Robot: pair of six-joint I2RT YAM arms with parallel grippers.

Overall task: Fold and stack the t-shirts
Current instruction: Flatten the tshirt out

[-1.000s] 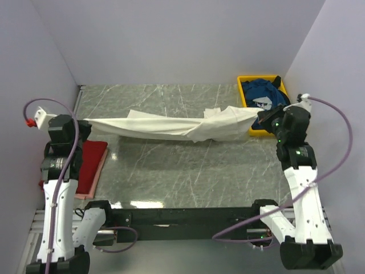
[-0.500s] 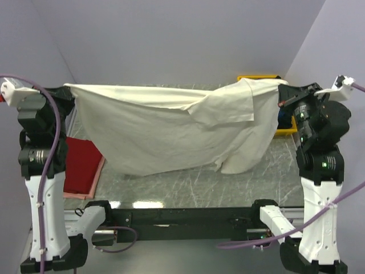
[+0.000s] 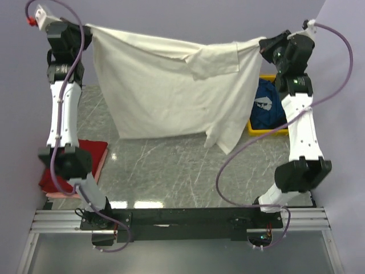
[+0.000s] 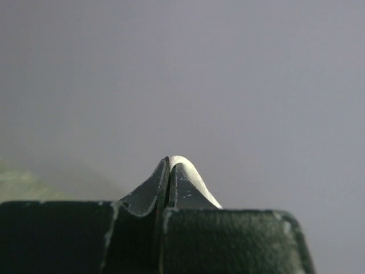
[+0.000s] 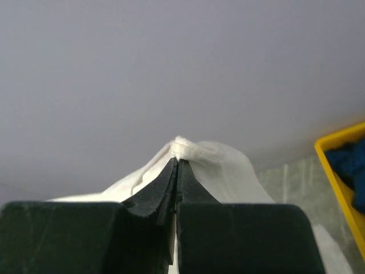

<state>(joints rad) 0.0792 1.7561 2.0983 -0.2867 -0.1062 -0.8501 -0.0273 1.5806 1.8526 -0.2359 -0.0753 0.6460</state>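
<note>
The left arm (image 3: pixel 60 108) and right arm (image 3: pixel 301 117) extend upward. The left tool (image 3: pixel 85 29) and right tool (image 3: pixel 263 48) each clamp a white tee (image 3: pixel 165 91) corner.

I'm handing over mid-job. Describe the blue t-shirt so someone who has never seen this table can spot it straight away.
Start at the grey marble table and go to its far right corner, where a yellow tray sits. The blue t-shirt lies crumpled inside it. It is the only one with a white print, unlike the cream-white t-shirt held up in the air and the dark red t-shirt at the left edge.
</note>
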